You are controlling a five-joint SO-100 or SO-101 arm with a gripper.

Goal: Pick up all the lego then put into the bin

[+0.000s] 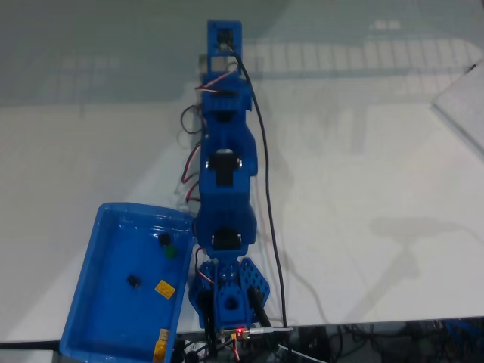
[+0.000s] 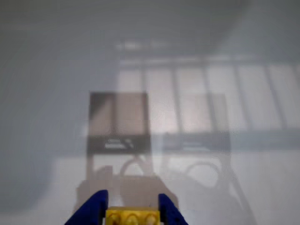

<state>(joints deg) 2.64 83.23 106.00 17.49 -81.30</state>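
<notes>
In the wrist view a yellow lego (image 2: 132, 217) with studs on top sits clamped between my gripper's (image 2: 132, 200) two blue fingers (image 2: 96, 208), held over bare white table. The fixed view shows the blue arm stretched straight out to the far end of the table, with the gripper (image 1: 224, 36) at the top of the picture. The bright blue bin (image 1: 91, 257) lies at the lower left beside the arm's base. It holds several small pieces, among them a black lego (image 1: 134, 280), a yellow one (image 1: 163, 287) and another yellow one (image 1: 160, 342) near its front rim.
A black cable (image 1: 265, 189) runs along the arm's right side down to the base (image 1: 227, 302). The white table (image 1: 363, 197) carries window shadows at the far end. A pale sheet or panel (image 1: 465, 106) sits at the right edge. The table's front edge runs along the bottom.
</notes>
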